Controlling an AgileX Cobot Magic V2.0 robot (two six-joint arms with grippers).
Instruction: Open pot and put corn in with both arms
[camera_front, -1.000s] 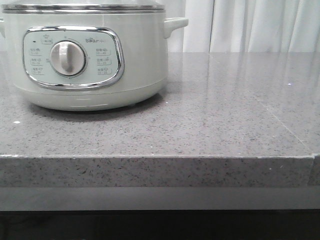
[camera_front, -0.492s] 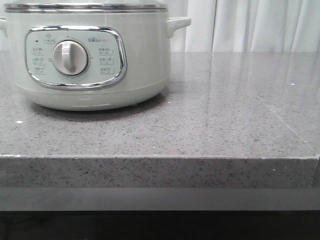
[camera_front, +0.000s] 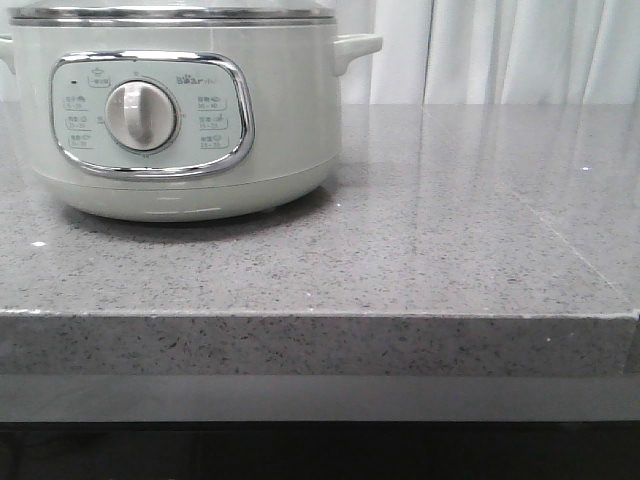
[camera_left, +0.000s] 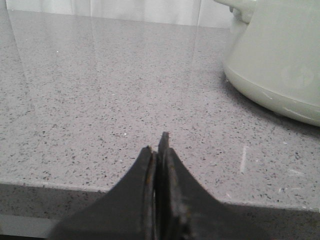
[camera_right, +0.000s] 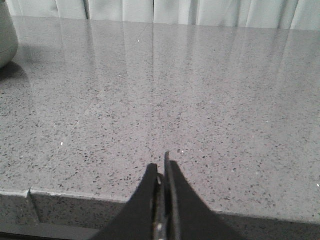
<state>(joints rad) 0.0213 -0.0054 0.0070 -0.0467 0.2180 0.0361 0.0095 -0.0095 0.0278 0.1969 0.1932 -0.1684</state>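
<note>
The pot stands at the left of the grey stone counter in the front view, its steel-rimmed lid on and its dial panel facing me. Its lower side also shows in the left wrist view, and a sliver in the right wrist view. The corn is out of view in every frame. My left gripper is shut and empty, low at the counter's front edge, apart from the pot. My right gripper is shut and empty at the front edge, further from the pot. Neither gripper shows in the front view.
The speckled grey counter stretches to the right of the pot, with a thick front edge. White curtains hang behind it. A seam notch marks the counter edge in the right wrist view.
The front view shifted slightly between one second and half a second ago, so the pot sits a little further right in frame. Nothing else has changed since.
</note>
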